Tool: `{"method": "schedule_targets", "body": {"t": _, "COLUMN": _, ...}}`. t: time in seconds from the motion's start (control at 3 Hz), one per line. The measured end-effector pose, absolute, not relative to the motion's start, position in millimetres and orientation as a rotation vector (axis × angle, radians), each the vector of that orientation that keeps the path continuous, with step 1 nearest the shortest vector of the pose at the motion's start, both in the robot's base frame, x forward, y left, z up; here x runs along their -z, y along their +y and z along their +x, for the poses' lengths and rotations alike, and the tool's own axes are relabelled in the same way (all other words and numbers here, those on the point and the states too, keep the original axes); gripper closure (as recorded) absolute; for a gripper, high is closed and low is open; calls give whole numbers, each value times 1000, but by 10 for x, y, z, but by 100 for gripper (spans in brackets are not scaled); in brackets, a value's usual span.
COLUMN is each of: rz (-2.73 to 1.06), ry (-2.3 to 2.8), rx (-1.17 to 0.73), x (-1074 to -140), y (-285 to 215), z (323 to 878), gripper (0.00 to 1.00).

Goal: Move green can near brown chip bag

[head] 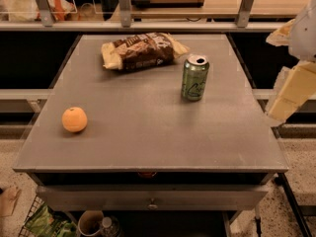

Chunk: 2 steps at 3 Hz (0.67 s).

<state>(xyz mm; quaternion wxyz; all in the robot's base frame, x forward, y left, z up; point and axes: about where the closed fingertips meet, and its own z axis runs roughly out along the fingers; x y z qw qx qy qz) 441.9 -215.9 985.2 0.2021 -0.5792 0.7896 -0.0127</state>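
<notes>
The desk [148, 142] fills most of the view. Its flat grey top carries everything loose, so each thing can be reached from above. On its far side, a little left of centre, lies the bag [143, 51], flat on its broad face with its long side running left to right. Lying so, it will not roll or tip, and it serves as the fixed mark for the move.

The tool [291, 95] hangs beyond the desk's right edge, well apart from everything on the top. Only a pale part of it shows at the right border, and it is fully open. Placed there, it seems to be at the start of its reach, with nothing between it and the can.

The can [195, 78] stands upright, right of centre, a little nearer than the bag and to its right, close but not touching. Upright, it offers its round side to a grasp from the right. The gap is small, so I judge that a short move far and left would do.

The orange [74, 119] sits alone at the near left, well out of the way.
</notes>
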Motion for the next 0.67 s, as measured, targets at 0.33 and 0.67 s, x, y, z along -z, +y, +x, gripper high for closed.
{"method": "schedule_targets", "body": {"t": 0.33, "rz": -1398, "ry": 2163, "rx": -147, "x": -9810, "y": -2254, "z": 4580, "gripper": 0}}
{"method": "schedule_targets", "body": {"t": 0.67, "rz": -1248, "ry": 2085, "rx": -282, "x": -9802, "y": -2211, "z": 4762, "gripper": 0}}
